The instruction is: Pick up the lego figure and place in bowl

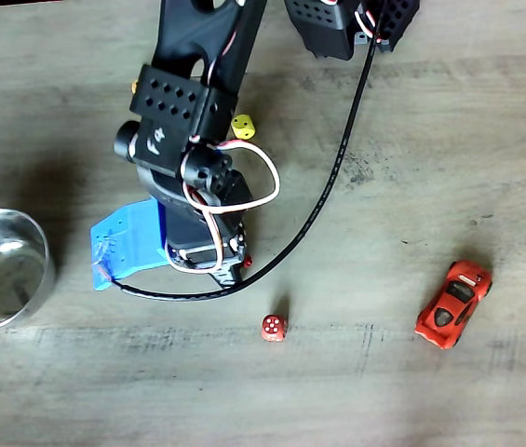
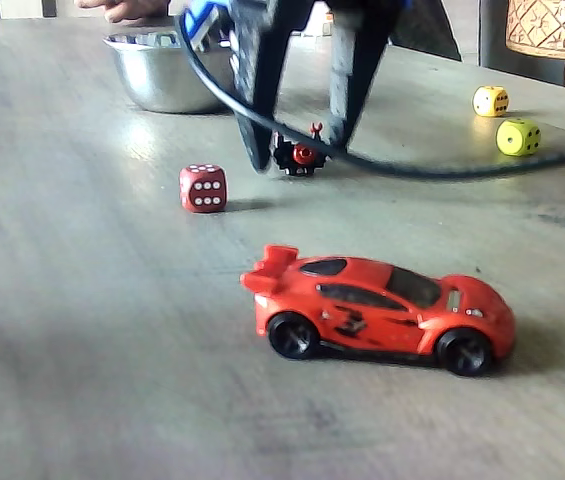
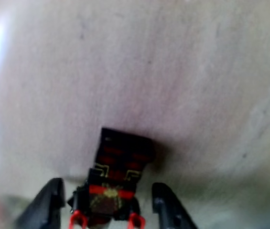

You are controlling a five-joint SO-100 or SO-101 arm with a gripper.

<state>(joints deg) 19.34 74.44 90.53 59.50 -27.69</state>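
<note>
The lego figure, black with red accents, lies on the wooden table between my fingertips in the wrist view. My gripper is open, with a gap showing on each side of the figure. In a fixed view from the side, the gripper reaches down to the table and straddles the figure. From above, the arm covers most of the figure; a red bit peeks out beside the gripper. The steel bowl sits at the left edge, also seen far back.
A red die lies just below the gripper and a red toy car sits to the right. A yellow die lies near the arm. A black cable loops across the table. A person's hand rests behind the bowl.
</note>
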